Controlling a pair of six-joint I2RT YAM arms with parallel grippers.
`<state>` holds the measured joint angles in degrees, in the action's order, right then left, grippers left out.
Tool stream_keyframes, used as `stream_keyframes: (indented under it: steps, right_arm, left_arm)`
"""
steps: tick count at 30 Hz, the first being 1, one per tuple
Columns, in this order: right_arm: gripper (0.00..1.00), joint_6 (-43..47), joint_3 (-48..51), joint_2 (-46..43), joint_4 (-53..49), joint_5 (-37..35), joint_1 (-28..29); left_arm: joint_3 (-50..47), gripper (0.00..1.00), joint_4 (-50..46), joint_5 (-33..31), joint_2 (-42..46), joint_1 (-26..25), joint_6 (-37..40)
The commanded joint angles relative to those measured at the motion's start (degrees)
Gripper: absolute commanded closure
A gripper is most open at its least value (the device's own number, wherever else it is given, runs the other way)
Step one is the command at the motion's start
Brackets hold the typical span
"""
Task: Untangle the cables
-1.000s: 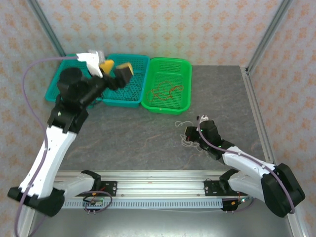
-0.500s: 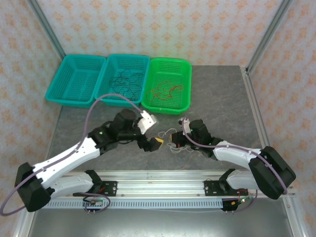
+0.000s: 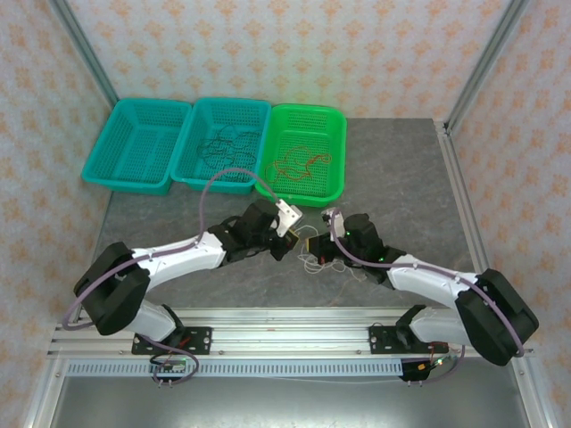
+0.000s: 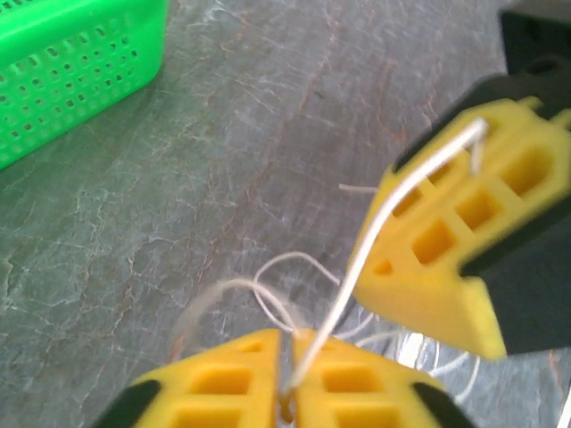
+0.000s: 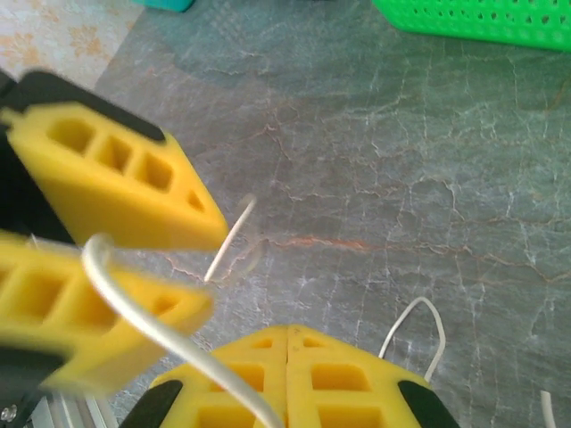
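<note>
The left arm (image 3: pixel 169 259) is no longer hanging over the middle teal basket (image 3: pixel 219 185) as it was a second ago. It is now lying stretched low across the counter (image 3: pixel 401 178). Its left fingers (image 4: pixel 236 374), spread wide back then, are pressing together on the pale cable (image 4: pixel 384 209).

The right arm (image 3: pixel 428 281) is reaching a little further left than before. Its right fingers (image 5: pixel 343 379) are squeezing shut on the same strand, so it is running taut between the two pairs, with loose pale loops lying on the counter beneath.

Peach flowered wallpaper (image 3: pixel 312 45) is closing in the back and sides, and grey metal posts (image 3: pixel 486 62) are slanting up at the corners. The counter is showing a grey, veined top.

Along its far edge the left teal basket (image 3: pixel 98 165), the middle one and the green basket (image 3: pixel 299 198) are sitting side by side, unmoved. The dark cable (image 3: pixel 223 147) is coiling in the middle basket, and the red-orange cable (image 3: pixel 299 162) is lying in the green one, both as before.
</note>
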<state>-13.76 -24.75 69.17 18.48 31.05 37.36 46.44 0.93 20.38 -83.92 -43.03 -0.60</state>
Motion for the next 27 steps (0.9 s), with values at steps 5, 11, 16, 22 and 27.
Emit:
stream_keyframes:
  steps: [5, 11, 16, 22, 27]
  right_arm:
    - [0.80, 0.4, 0.2, -0.2, -4.2, -16.4, 0.7]
    - [0.70, -4.0, -0.9, 3.0, -10.3, -34.4, 0.7]
    - [0.67, -11.0, -3.7, 9.1, -14.5, -40.8, 0.7]
    - [0.73, -20.4, -7.3, 15.2, -20.5, -48.0, 0.4]
    - [0.73, -25.4, -6.3, 14.8, -21.9, -51.3, -0.8]
  left_arm:
    - [1.3, 1.00, 1.4, -2.6, 5.0, 0.1, -2.2]
    - [1.3, 1.00, -2.5, -7.6, 18.0, 0.5, -2.9]
    - [3.1, 1.00, -6.3, -11.5, 27.4, 2.9, -2.9]
    - [5.1, 1.00, -10.8, -16.4, 35.1, 8.6, -6.7]
    - [8.2, 1.00, -18.4, -21.0, 38.8, 15.3, -11.7]
